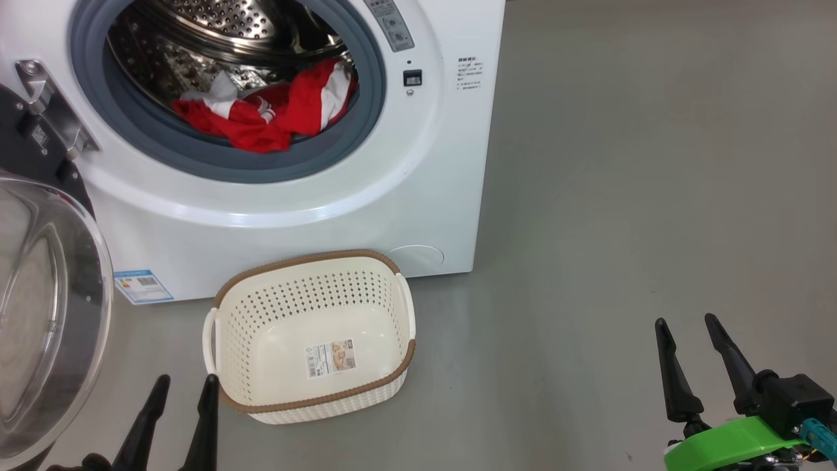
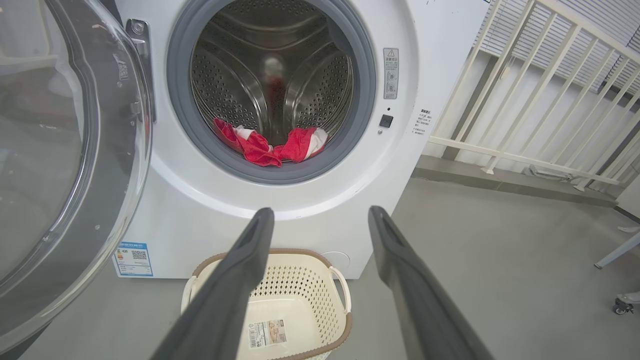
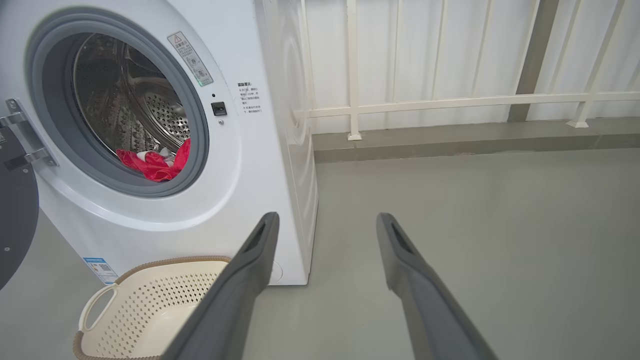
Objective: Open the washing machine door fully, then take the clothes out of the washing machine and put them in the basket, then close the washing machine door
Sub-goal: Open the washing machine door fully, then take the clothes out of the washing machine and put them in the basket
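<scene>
The white washing machine (image 1: 418, 196) stands with its door (image 1: 46, 307) swung out to the left, glass bowl facing me. Red and white clothes (image 1: 268, 111) lie at the front of the steel drum, also seen as clothes (image 2: 270, 145) and clothes (image 3: 155, 162). The cream basket (image 1: 314, 399) with a brown rim sits on the floor before the machine, holding nothing but its label. My left gripper (image 1: 186, 383) is open, low beside the basket's left edge. My right gripper (image 1: 686, 324) is open, far to the right over bare floor.
Grey floor (image 1: 621, 196) stretches to the right of the machine. A cream railing (image 2: 540, 100) runs along the wall behind and right of it. A wheeled leg (image 2: 620, 305) shows at the far right of the left wrist view.
</scene>
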Robot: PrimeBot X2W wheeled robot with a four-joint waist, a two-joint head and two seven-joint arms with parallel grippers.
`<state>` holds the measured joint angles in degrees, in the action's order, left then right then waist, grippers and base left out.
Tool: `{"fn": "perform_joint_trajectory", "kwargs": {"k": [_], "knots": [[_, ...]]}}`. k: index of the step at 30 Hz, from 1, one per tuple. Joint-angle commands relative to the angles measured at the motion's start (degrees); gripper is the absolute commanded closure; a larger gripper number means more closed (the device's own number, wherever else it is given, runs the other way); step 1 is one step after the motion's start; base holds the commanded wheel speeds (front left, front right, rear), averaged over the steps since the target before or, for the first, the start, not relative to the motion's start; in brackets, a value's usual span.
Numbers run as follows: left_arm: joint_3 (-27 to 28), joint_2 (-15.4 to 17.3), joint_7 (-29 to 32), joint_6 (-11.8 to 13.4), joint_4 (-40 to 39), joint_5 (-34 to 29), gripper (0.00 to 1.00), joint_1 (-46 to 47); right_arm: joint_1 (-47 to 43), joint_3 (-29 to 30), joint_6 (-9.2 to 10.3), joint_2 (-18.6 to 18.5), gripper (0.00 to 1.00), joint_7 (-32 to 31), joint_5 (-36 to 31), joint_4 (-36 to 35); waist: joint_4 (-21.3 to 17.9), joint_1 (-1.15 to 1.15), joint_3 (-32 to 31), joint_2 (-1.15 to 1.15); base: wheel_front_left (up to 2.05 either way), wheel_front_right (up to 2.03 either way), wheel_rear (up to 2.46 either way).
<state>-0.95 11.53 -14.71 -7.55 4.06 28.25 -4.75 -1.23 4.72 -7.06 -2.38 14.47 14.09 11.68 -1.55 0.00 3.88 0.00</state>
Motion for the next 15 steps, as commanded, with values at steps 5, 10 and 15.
{"fn": "perform_joint_trajectory", "kwargs": {"k": [5,10,15], "knots": [[1.45,1.31,-0.29,0.06,-1.66,0.83,0.00,1.27,0.63,-1.31,-0.43,-0.50,0.00,0.52,-0.03,-1.60,0.07,0.00,-0.03,0.00,0.02,-0.04,0.02],[1.32,1.61,-0.29,0.06,-1.85,1.16,0.00,1.46,0.82,-1.33,-0.43,-0.50,0.00,0.52,-0.03,-1.58,0.08,0.00,0.19,0.00,0.40,-0.48,0.08],[1.38,2.01,-0.29,0.06,-1.85,1.36,0.00,2.18,1.21,-1.42,-0.43,-0.50,0.00,0.52,0.09,-1.64,0.18,0.00,0.76,0.00,1.07,-1.13,0.06]]}}
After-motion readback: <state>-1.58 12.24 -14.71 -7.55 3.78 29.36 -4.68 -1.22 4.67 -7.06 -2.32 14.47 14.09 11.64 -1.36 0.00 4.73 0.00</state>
